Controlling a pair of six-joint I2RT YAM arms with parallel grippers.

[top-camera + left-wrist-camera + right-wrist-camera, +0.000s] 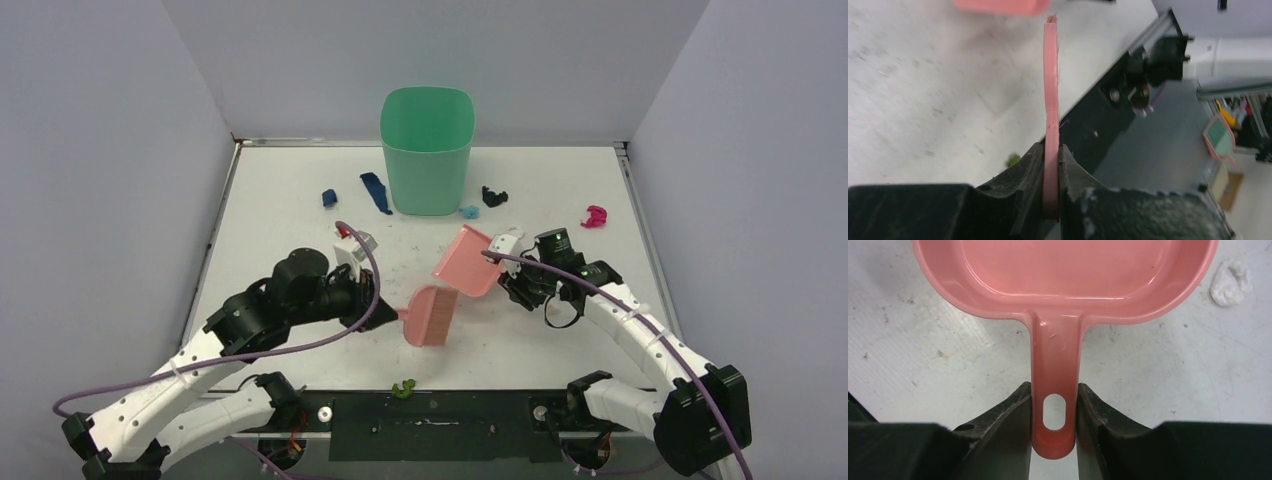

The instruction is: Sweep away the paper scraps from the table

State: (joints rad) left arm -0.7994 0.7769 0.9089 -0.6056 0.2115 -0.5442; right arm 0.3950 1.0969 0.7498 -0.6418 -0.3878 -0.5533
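Pink brush (pixel 430 315) handle is clamped between the left fingers (pixel 1028 170), its head just beside the pink dustpan (pixel 468 260), whose handle the right fingers (pixel 1013 415) squeeze from both sides. Loose paper scraps (pixel 376 192) dot the white tabletop (pixel 280 200): dark blue, black and light blue around the green bin (pixel 427 150), magenta far right, green at the near edge, white beside the dustpan

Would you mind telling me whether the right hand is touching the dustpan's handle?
Touching. The right wrist view shows both fingers of the right hand pressed flush against the sides of the dustpan handle, with no gap.
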